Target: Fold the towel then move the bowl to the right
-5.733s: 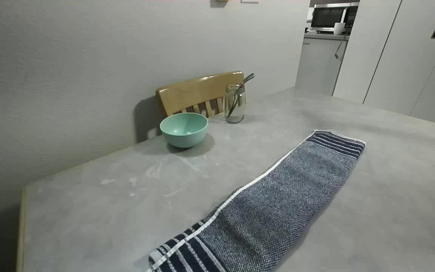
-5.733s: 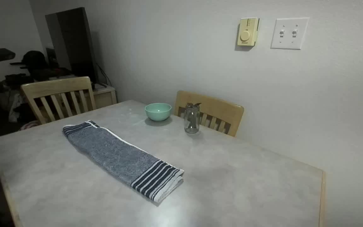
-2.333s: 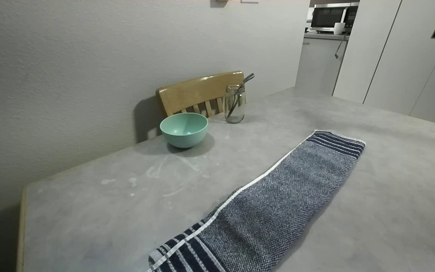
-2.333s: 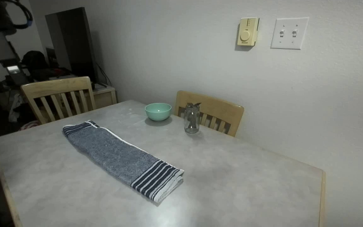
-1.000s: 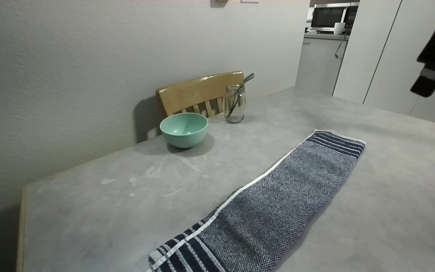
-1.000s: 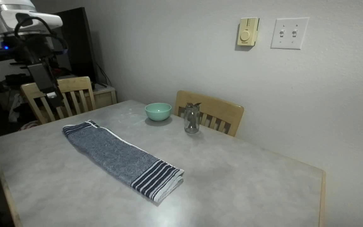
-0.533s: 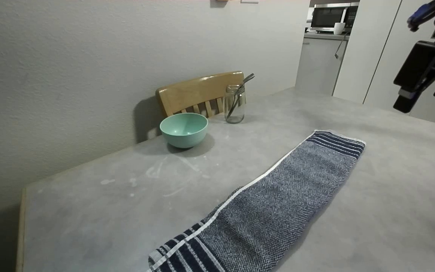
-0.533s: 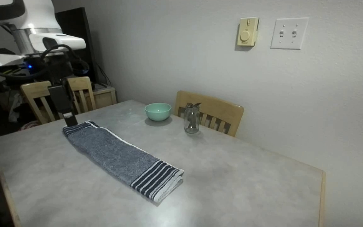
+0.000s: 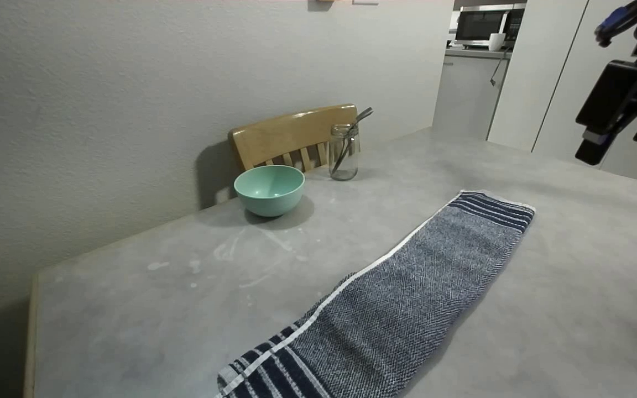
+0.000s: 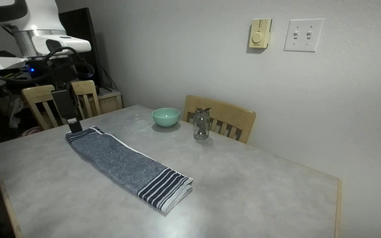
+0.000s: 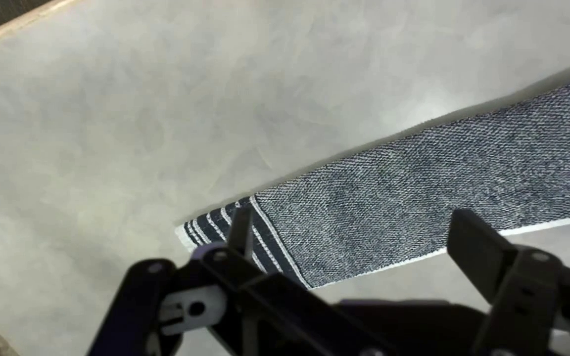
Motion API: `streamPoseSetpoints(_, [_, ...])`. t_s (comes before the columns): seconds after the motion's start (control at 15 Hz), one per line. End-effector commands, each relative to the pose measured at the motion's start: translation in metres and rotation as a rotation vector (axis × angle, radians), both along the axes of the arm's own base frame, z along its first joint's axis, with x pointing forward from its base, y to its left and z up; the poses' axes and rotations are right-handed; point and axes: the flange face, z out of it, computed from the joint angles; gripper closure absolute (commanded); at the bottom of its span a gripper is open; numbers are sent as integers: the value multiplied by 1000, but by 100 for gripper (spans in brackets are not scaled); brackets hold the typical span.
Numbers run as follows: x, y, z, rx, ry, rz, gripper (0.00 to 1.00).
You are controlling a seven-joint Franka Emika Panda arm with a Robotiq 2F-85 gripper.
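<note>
The grey towel [image 9: 407, 293] lies flat on the table as a long strip, navy and white stripes at both ends. Layered edges show at its near end [image 10: 169, 195] in an exterior view. A mint-green bowl [image 9: 270, 193] stands upright behind it near the wall, apart from the towel; the same bowl [image 10: 166, 118] is outside the wrist view. My gripper [image 11: 352, 220] is open, its fingers wide apart with nothing between them. The towel [image 11: 413, 188] passes beneath the fingertips. In an exterior view the gripper [image 9: 620, 143] hangs above the table, not touching the cloth.
A glass jar [image 10: 201, 127] holding metal cutlery stands close to the bowl. Wooden chairs are pushed up at the table's edges, one chair [image 9: 296, 130] behind the jar. The wall [image 9: 130, 110] rises along that side. A table edge [image 11: 18, 24] crosses the wrist view's corner.
The arm has come into both exterior views, lowering and moving over the table toward the towel. Over the last half second it has hardly moved. Towel and bowl have stayed put.
</note>
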Motion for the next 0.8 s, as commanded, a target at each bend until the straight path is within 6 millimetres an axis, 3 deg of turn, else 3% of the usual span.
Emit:
streamPoseSetpoints(0.0, [7,-12,-9,-55,-24,-49,0])
streamPoseSetpoints(0.73, [44,-127,-72,-213,-78,-108,0])
